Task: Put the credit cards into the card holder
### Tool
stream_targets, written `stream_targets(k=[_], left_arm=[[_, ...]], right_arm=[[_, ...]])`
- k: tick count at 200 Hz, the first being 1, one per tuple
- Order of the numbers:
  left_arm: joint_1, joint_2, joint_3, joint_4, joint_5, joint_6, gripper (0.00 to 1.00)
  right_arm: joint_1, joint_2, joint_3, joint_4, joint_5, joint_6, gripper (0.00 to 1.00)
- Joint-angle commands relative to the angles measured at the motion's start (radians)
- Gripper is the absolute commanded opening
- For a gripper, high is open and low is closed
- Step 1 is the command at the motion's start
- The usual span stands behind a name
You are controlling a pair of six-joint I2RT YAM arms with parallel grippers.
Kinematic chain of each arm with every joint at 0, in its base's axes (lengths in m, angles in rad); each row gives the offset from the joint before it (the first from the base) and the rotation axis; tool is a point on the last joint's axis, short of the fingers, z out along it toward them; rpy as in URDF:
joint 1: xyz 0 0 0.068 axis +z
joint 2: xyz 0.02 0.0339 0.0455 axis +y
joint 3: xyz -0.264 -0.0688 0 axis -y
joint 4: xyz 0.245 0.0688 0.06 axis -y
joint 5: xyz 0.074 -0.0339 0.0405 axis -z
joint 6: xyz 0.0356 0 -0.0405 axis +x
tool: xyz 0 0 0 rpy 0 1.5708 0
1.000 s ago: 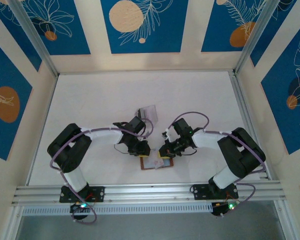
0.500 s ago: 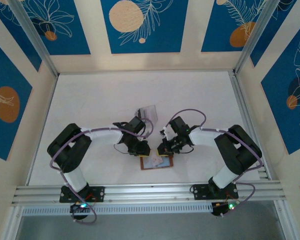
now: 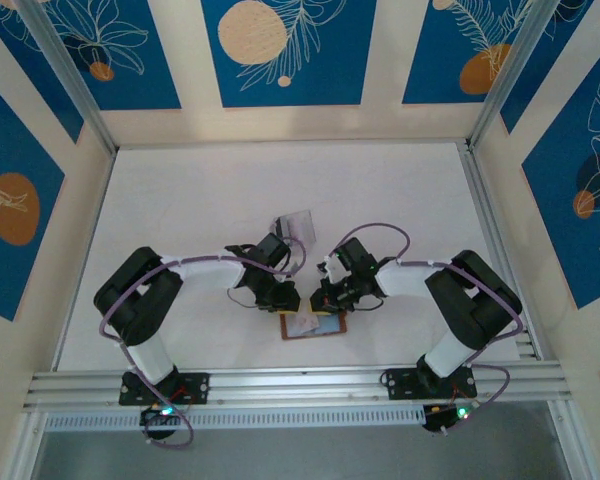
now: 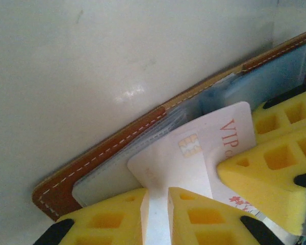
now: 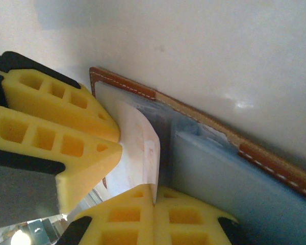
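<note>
Left gripper (image 4: 156,199): pinching the card (image 4: 194,153).
Right gripper (image 5: 155,203): squeezed shut, tips at the card's edge.
Risk: card bends or misses the wallet (image 4: 92,163) pocket.
Cause: pushing crooked or too hard.

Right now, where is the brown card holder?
In the top view, the card holder lies open on the table, close to the front rail, at the tips of the left gripper and the right gripper.

Clear slotted stand (image 3: 296,222), white table (image 3: 180,200)
</note>
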Motion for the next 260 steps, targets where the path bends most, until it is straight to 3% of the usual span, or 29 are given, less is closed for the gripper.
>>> stream_targets(k=[1,53,81,110,163,260], left_arm=[[0.006,-0.026,-0.018,-0.021,0.002,-0.021,0.19],[0.043,-0.143,-0.069,0.054,0.094,-0.09,0.2],[0.103,-0.224,-0.141,0.03,0.068,-0.086,0.19],[0.136,-0.229,-0.199,0.01,0.049,-0.048,0.11],[0.114,-0.15,-0.223,0.084,0.074,-0.032,0.09],[0.025,-0.077,-0.297,0.255,0.056,-0.148,0.09]], right_arm=[[0.022,0.004,-0.05,0.047,0.117,0.106,0.02],[0.032,0.013,-0.058,0.032,0.162,0.107,0.04],[0.033,0.01,-0.064,0.025,0.17,0.102,0.05],[0.035,0.0,-0.054,0.008,0.179,0.096,0.09],[0.056,0.009,-0.046,0.027,0.194,0.114,0.1],[0.128,0.037,0.007,0.044,0.23,0.163,0.1]])
